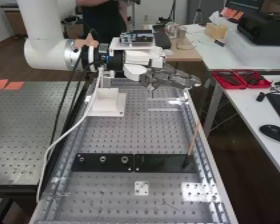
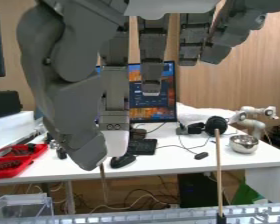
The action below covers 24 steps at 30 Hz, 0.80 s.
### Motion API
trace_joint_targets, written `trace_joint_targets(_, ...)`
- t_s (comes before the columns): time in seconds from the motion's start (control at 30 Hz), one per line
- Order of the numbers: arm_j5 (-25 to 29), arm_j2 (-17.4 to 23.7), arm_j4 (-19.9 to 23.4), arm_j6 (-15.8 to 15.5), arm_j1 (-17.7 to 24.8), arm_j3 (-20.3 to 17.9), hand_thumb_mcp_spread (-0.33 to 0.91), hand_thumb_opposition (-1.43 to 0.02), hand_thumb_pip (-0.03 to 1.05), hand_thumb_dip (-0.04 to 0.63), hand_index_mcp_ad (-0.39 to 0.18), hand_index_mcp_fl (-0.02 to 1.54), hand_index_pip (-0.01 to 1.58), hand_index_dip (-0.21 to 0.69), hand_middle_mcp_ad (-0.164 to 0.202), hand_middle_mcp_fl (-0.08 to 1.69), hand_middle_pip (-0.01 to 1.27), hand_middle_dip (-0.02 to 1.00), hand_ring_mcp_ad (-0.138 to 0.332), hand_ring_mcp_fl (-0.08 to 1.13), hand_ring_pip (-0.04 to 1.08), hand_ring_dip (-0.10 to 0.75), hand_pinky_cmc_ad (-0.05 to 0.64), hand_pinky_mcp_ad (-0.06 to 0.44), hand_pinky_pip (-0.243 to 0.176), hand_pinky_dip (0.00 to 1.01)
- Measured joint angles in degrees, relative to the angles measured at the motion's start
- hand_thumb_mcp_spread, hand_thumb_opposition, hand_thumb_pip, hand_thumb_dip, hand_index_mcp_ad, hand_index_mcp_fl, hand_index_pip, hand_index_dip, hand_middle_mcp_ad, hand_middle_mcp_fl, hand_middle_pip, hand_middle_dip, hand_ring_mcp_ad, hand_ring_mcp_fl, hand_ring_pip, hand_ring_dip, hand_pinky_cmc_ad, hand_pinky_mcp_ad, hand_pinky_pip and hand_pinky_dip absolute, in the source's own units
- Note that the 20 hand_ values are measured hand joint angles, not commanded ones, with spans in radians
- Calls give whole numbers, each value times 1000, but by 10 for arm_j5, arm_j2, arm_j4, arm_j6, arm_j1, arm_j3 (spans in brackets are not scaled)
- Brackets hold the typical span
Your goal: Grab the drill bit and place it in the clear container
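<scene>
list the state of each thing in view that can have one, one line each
hand: thumb and a finger pinching
thin rod, likely the drill bit: held, hanging down from the thumb's tip
clear container: standing on the bench
wooden stick: standing, lower end in a black base
monitor: on
metal bowl: upright, uncovered
red tray: uncovered, loaded

There're 2 blk plates (image 1: 165, 161), 3 rnd fittings (image 1: 103, 159), 2 red bins (image 1: 229, 87), 1 clr container (image 2: 41, 199), 1 bowl (image 2: 244, 144).
</scene>
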Motion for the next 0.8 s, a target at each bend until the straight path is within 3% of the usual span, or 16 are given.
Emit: trace_joint_targets(0.8, 3, 0, 0, 2, 1, 0, 518, -955, 494, 269, -106, 888, 1070, 271, 66, 386, 126, 175, 168, 45, 105, 65, 230, 147, -58, 188)
